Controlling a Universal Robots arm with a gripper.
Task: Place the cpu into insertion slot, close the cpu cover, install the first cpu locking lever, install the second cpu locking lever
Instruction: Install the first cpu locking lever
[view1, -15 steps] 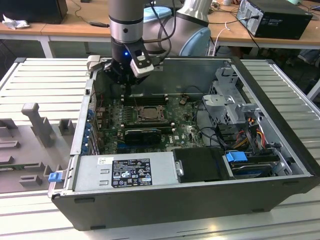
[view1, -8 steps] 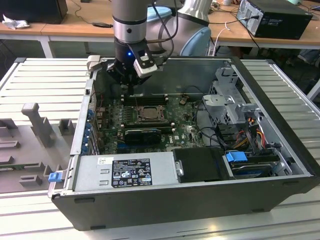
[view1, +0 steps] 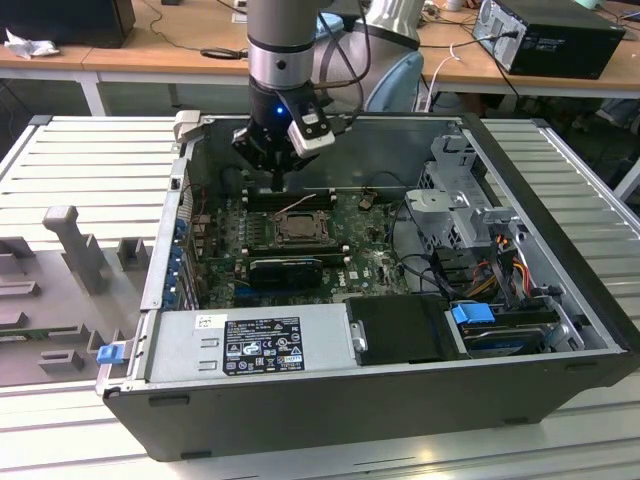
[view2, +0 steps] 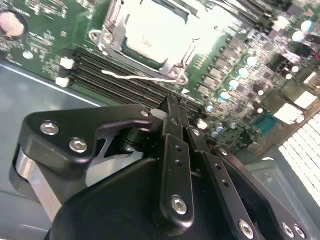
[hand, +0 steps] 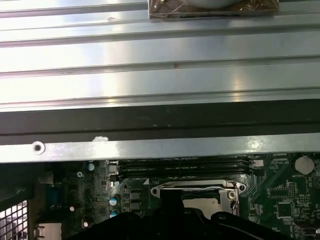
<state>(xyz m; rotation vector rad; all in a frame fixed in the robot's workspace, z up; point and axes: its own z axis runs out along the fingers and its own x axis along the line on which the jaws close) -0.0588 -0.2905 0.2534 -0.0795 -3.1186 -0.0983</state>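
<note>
Gripper hovers near the cpu, not touching.

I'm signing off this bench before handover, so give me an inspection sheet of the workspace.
Surface: ribbed metal table carrying an open computer case.
Job's things: cpu seated in the insertion slot; cpu cover lying over it; one thin wire lever sticking out beside the slot.
Clutter: grey moulded fixtures on the table, at the exterior view's left.
Grippers: gripper shut, nothing seen between its fingers, poised above the memory slots beside the slot.
Cables: coloured bundle inside the case.
Surroundings: wooden desks and a black computer box behind.
</note>
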